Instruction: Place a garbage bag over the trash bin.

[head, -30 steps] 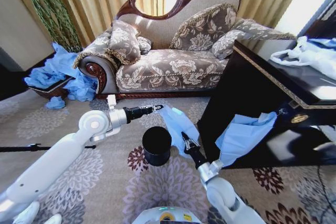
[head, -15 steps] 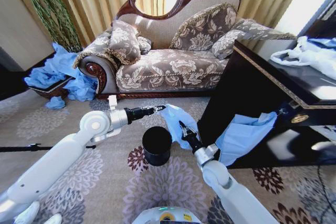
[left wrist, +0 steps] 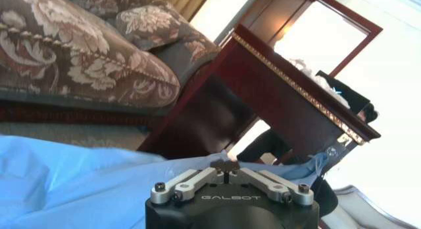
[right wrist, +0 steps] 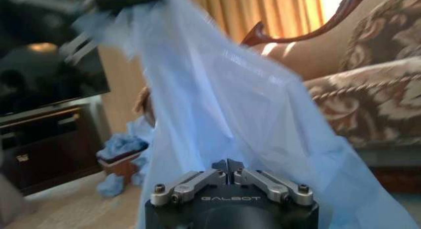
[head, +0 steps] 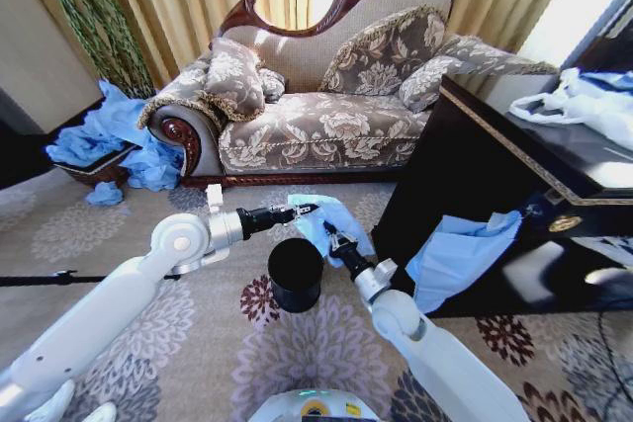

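The small black trash bin (head: 296, 275) stands upright on the patterned carpet in front of the sofa. Above and just behind its rim hangs the light-blue garbage bag (head: 333, 220), held between both arms. My left gripper (head: 307, 211) is shut on the bag's upper edge, left of the bag. My right gripper (head: 331, 238) is shut on the bag's lower part, close to the bin's right rim. In the left wrist view the bag (left wrist: 79, 184) spreads beside the shut left gripper (left wrist: 226, 167). The right wrist view has the bag (right wrist: 230, 115) draped over the shut right gripper (right wrist: 227, 165).
A dark wooden cabinet (head: 495, 175) stands close on the right with a flat light-blue sheet (head: 460, 254) hanging from it and white bags (head: 584, 101) on top. The sofa (head: 326, 96) is behind. A wicker basket (head: 94, 170) with blue bags sits far left.
My right gripper has risen and moved left toward the bin's rim, pulling the bag with it. The left gripper has shifted slightly right, and the bag now bunches between the two.
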